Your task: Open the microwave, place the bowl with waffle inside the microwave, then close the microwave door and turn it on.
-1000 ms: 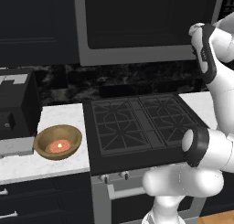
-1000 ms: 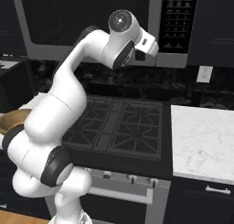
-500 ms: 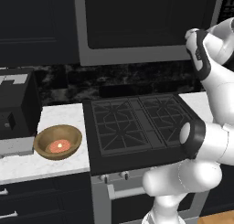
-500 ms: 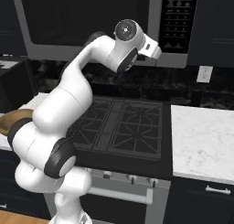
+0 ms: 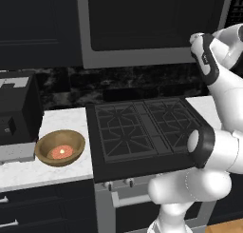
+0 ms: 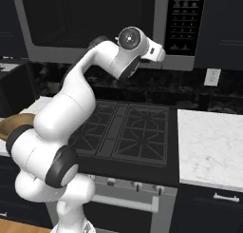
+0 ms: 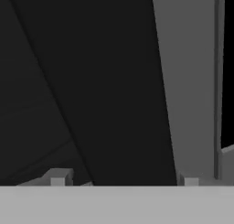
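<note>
The microwave (image 5: 142,61) hangs over the stove with its door (image 6: 52,53) shut. My gripper (image 7: 123,179) is raised to the door's right side, by the black button panel (image 6: 187,18). In the hand view its fingertips (image 7: 57,177) stand wide apart, open. The dark door face shows between them, with a grey upright bar, probably the door handle (image 7: 114,104), beside it. I cannot tell whether they touch it. The tan bowl (image 5: 60,148) with the reddish waffle (image 5: 60,152) sits on the counter left of the stove, far from the gripper.
The black stove (image 5: 142,127) with its grates lies below the microwave. A black toaster-like box (image 5: 16,108) stands left of the bowl. White counter (image 6: 209,141) runs right of the stove, with a wall outlet (image 6: 212,76) above it. Dark cabinets flank the microwave.
The wrist has dropped a little and the hand has reached further right, toward the door's right edge. The bowl has not moved and the door is still shut.
</note>
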Controlling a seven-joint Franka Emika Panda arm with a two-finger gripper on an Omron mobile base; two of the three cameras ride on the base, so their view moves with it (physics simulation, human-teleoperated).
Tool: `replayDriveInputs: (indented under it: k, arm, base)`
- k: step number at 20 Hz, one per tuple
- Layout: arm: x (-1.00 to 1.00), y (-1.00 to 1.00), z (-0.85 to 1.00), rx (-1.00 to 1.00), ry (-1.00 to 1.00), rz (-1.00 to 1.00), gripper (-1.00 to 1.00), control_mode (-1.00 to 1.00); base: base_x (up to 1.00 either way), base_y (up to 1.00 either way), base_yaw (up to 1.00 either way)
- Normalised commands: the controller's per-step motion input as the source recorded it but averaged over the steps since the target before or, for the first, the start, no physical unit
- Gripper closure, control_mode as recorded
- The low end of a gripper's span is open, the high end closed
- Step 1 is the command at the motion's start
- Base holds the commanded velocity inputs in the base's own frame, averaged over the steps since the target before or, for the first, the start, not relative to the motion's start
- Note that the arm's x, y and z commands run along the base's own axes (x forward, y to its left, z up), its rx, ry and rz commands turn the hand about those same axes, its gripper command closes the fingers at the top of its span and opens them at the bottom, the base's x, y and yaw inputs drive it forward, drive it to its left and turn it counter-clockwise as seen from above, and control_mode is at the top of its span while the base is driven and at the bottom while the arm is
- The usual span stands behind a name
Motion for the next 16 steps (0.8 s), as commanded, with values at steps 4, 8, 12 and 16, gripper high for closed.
replayDriveInputs:
  k: [4, 8, 12, 16]
  arm:
    - [0.99, 0.47, -1.0, -0.07, -0.1, 0.16, 1.0, -1.0]
    - [0.8, 0.15, -0.99, 0.0, -0.15, 0.2, 1.0, -1.0]
    - [-0.2, 0.77, -0.5, -0.06, -0.02, 0.08, 1.0, -1.0]
    - [-0.85, 1.0, -0.05, -0.17, 0.0, 0.0, 1.0, -1.0]
  base:
    - [0.0, 0.0, 0.0]
    - [0.0, 0.0, 0.0]
    - [0.0, 0.0, 0.0]
    - [0.0, 0.0, 0.0]
